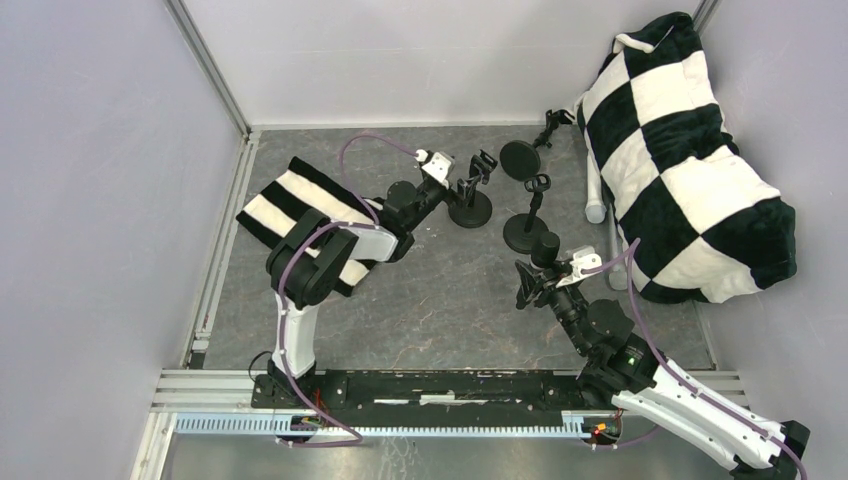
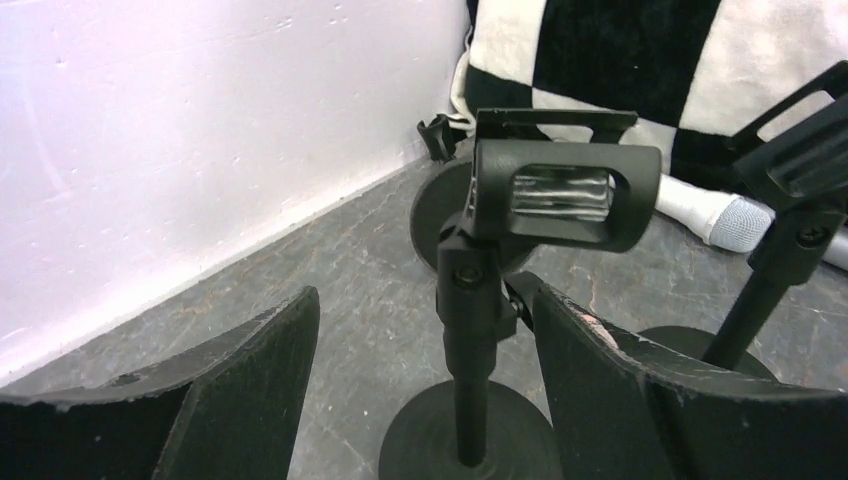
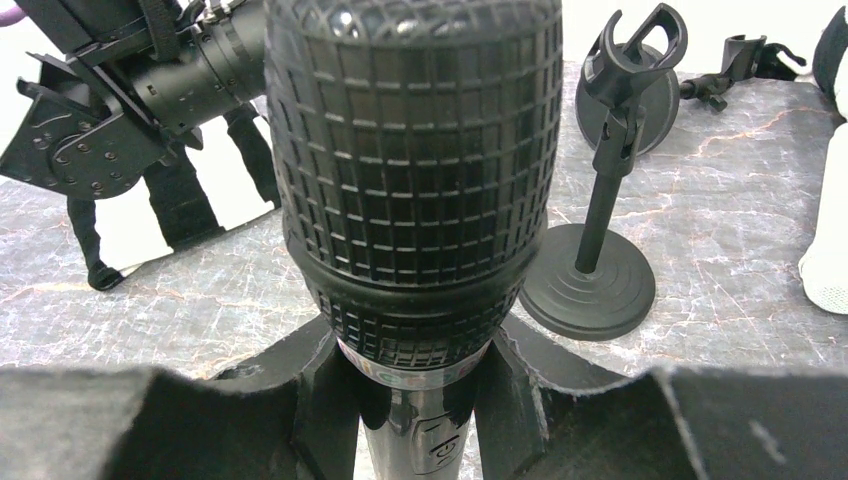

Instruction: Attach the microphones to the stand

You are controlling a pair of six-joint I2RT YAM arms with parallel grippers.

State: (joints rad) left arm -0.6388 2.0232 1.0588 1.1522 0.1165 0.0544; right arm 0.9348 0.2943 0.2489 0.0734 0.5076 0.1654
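TWO ARMS, THREE STANDS: The right pincer (image 3: 415, 350) is clamped on the black microphone (image 3: 415, 170), its fingers (image 3: 300, 400) closed on the handle just below the head, and the microphone stands upright. The head is a fat dome of black square-grid mesh over a darker band. A silver ring (image 3: 405, 378) sits where the handle begins, and the rest of the handle is cut off by the lower edge of the wrist view. Just beyond this pincer, to its right, a second stand (image 3: 598, 260) rises from a round base on the dark marbled counter (image 1: 440, 300).

The left pincer (image 2: 425, 300) is spread wide, one finger on each side of the post of a stand (image 2: 468, 340). Neither pad touches the post. The stand's clip (image 2: 560, 195) sits above the fingers, turned sideways. Behind it a toppled stand (image 1: 520, 160) shows much of its disc and its clip.

Further out to the right, the white microphone (image 2: 685, 200) lies on the counter against a black-and-white chequered cushion (image 1: 690, 150), its pale mesh head partly hidden by the second stand. A silver-grey microphone (image 1: 617, 268) beside the cushion is hard to make out.
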